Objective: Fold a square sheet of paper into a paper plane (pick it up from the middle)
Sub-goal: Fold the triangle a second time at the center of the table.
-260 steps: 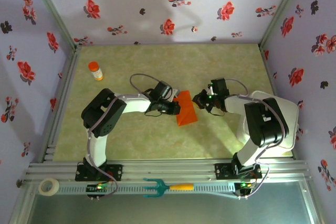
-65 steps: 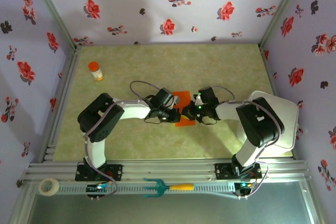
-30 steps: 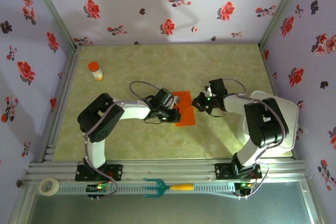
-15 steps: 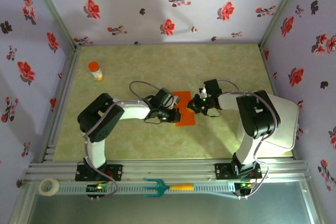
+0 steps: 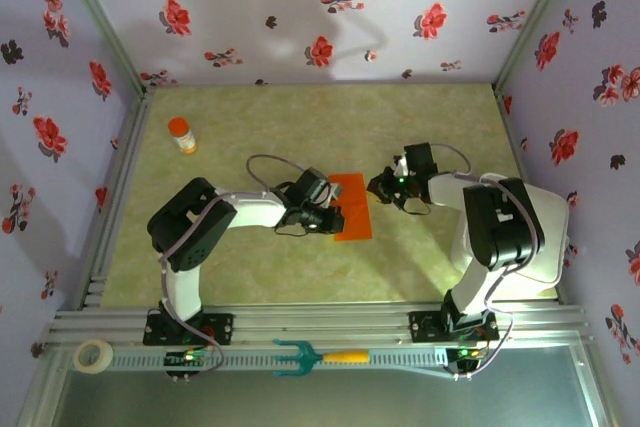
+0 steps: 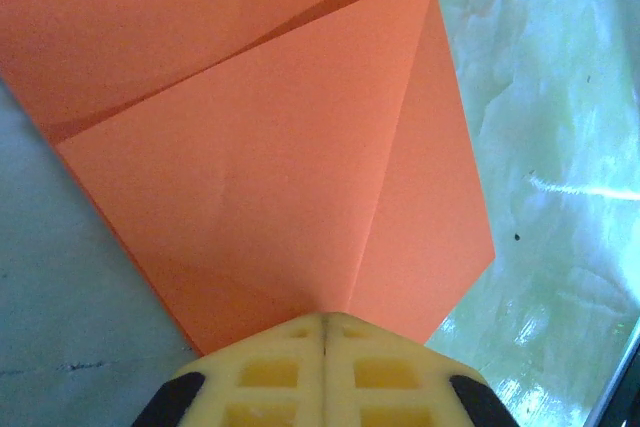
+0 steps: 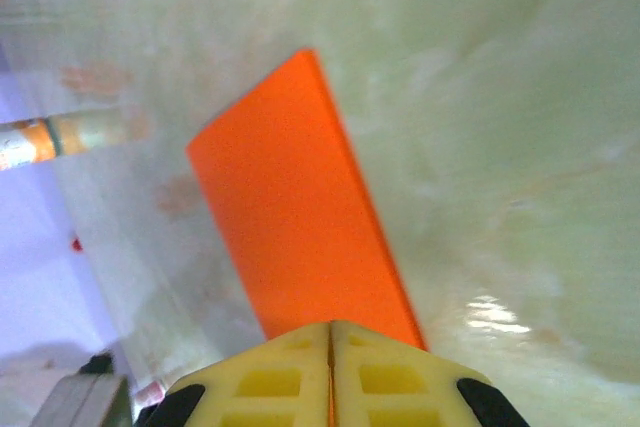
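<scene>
The thin orange-red paper sheet (image 5: 354, 202) (image 6: 270, 147) (image 7: 290, 207), creased into layered flaps, lies flat on the pale green marbled tabletop (image 5: 250, 117), approx. mid-table between the two arms. The L gripper (image 5: 335, 218) (image 6: 325, 325), black w/ yellow fingers, is pressed together at the sheet's left edge. It looks to be pinching the sheet where a crease runs into the finger seam. The R gripper (image 5: 375, 187) (image 7: 331, 333) is also pressed together, w/ nothing seen in it. Its tips sit just beside the sheet's far right corner; contact can't be told.

Risks: if R pushes in sideways, the sheet may buckle or pivot round the L pinch, skewing the next fold. A shallow L hold could slip, esp. on slick paper. The small orange-capped bottle (image 5: 181, 134) (image 7: 40, 142) stands well apart & looks no threat.
</scene>
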